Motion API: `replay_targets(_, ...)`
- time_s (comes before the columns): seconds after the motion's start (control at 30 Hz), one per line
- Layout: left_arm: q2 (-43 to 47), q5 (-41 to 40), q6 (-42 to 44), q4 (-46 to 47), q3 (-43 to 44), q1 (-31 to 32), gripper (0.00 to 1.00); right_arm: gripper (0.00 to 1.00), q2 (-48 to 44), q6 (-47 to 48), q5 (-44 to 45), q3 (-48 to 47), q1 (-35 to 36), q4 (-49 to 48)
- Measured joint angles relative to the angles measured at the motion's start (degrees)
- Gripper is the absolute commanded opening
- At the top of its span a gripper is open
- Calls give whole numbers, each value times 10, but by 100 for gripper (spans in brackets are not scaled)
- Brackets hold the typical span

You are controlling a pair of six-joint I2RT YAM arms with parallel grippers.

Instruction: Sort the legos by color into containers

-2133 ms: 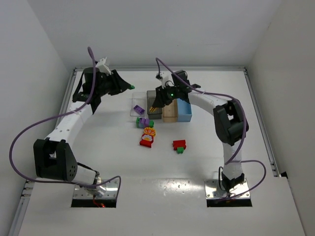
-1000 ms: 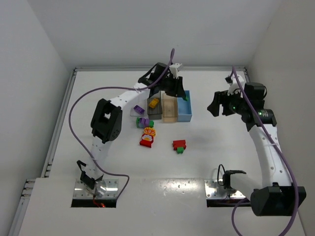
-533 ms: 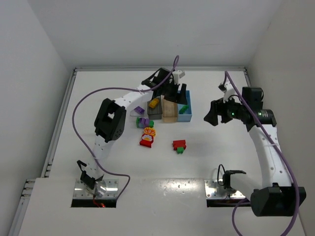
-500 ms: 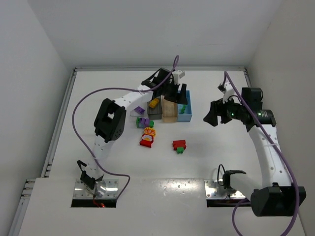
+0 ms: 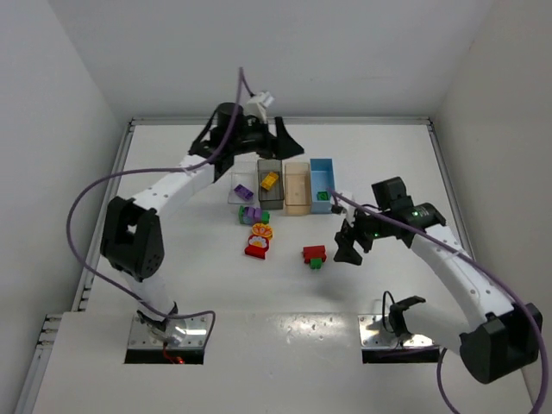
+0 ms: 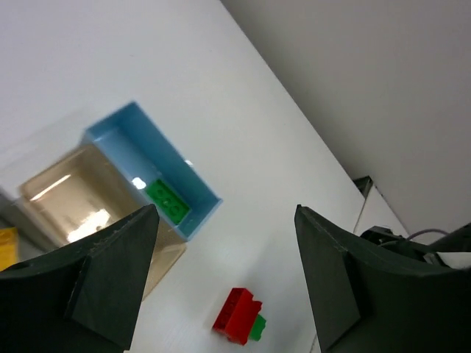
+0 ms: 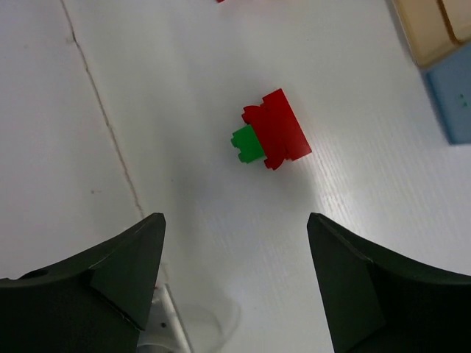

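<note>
The right hand (image 5: 349, 246) hangs spread and empty just right of the joined red brick (image 5: 314, 252) and green brick (image 5: 316, 264) on the bench (image 5: 190, 276); it is much the nearer arm. The left hand (image 5: 289, 145), also spread and empty, hovers behind the row of containers (image 5: 297, 194). Other loose legos (image 5: 256, 231) lie further left.

From the left wrist, the light blue bin (image 6: 125, 140) holds one green piece (image 6: 168, 202), with the tan bin (image 6: 66, 195) just beside it.

From the right wrist, the pair lies ahead between the fingers (image 7: 110, 279), slightly right of centre. The red brick's long axis slants upper left to lower right, with the green brick on its left flank. Nothing blocks it; a wrist turn and a move down to it seem the only needs.
</note>
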State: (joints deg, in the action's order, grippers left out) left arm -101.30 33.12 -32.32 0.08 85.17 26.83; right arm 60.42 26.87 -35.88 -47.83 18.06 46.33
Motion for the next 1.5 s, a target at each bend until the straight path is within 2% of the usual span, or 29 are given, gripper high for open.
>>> replay_targets(0.17,76,8,-10,9,-94,-86,82,81,102,95,-7,-16,22,9)
replay_targets(0.27,124,-16,-4,-7,-151,-93,82,81,158,112,-12,-32,35,4)
replay_targets(0.37,174,-27,8,-24,-190,-91,82,81,164,126,-12,-33,62,-2)
replay_targets(0.53,225,-37,28,-33,-213,-97,82,81,163,217,-16,-33,81,10)
replay_targets(0.7,230,-24,36,-42,-225,-114,82,82,170,366,5,-40,79,51)
replay_targets(0.8,230,-24,38,-48,-228,-122,82,82,205,442,15,-76,79,89)
replay_targets(1.0,230,-17,41,-47,-231,-127,82,83,233,493,18,-94,80,97)
replay_targets(1.13,230,-15,42,-48,-238,-127,82,86,236,490,22,-92,93,98)
replay_targets(1.2,230,-15,42,-48,-238,-127,82,91,249,471,23,-92,101,98)
replay_targets(1.4,230,-18,42,-47,-242,-127,82,99,301,306,35,-103,146,69)
replay_targets(1.5,230,-22,42,-48,-247,-129,82,99,294,212,49,-93,168,19)
